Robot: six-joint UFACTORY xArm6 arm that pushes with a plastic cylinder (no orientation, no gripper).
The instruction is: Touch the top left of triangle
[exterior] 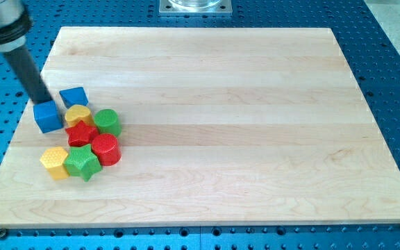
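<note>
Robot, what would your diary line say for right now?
tip: touching blue cube top edge | blue triangle: right of tip, apart | touch: not yet

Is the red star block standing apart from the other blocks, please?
No. The red star sits packed in the cluster, touching neighbours all round.

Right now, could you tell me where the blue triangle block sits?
The blue triangle block lies near the board's left edge, topmost of the cluster, just above the yellow block and up-right of the blue cube, where my tip rests.
</note>
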